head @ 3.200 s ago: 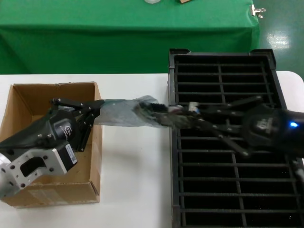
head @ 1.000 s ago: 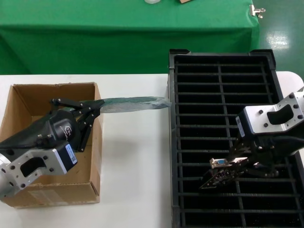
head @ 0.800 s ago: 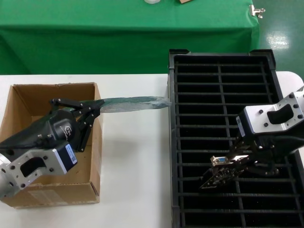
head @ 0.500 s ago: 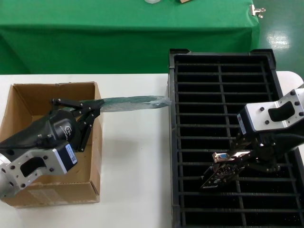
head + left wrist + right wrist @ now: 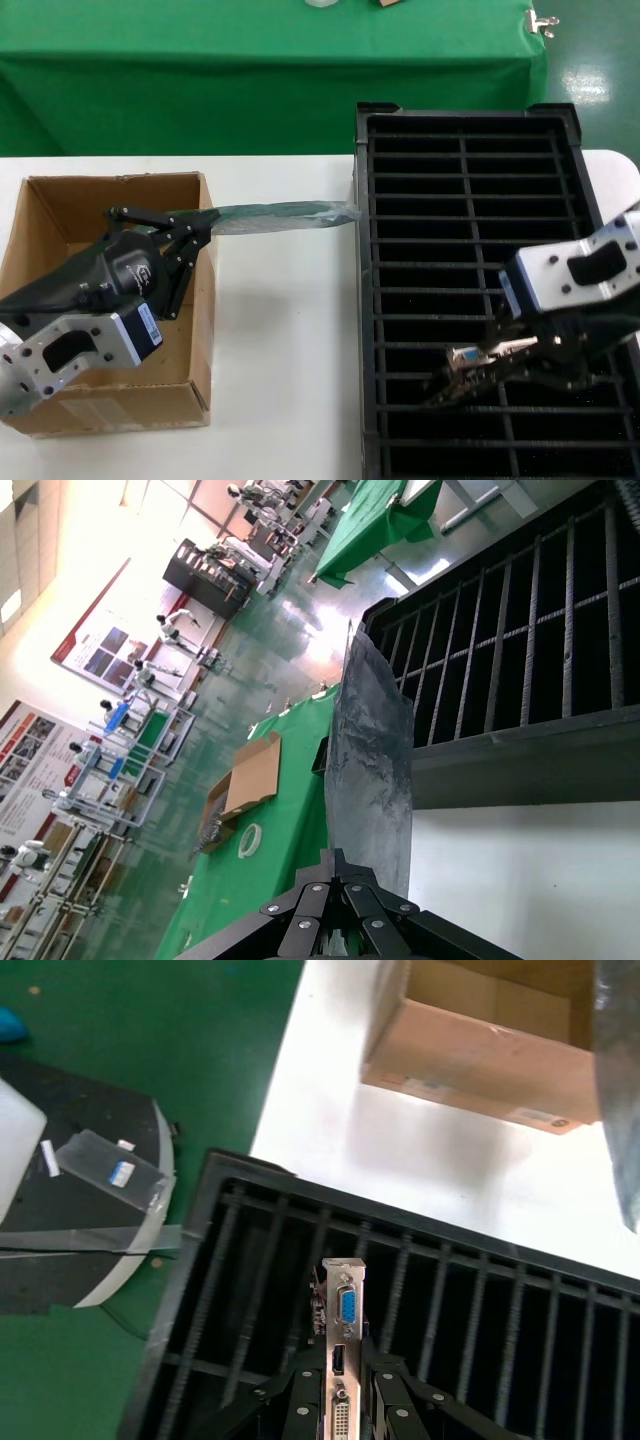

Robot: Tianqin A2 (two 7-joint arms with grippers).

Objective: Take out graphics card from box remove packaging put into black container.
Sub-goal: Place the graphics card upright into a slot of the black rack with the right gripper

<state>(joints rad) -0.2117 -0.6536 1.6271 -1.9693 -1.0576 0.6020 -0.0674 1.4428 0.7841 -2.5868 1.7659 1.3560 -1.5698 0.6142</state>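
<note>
Unbagging is done: anti-static bag (image 5: 275,215) is pinched by left gripper (image 5: 195,232); graphics card (image 5: 343,1355), clamped in right gripper (image 5: 500,362), remains to be slotted into black container (image 5: 460,125) directly beneath.

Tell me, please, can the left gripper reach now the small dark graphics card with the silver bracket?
Probably not. The left gripper is over the brown cardboard box, shut on the grey plastic bag. The graphics card is far across, in the right gripper, over the black slotted container.

Both arms have silver metal wrist blocks with small screws and dark oval openings, black linkage grippers and a white label on the left.
</note>
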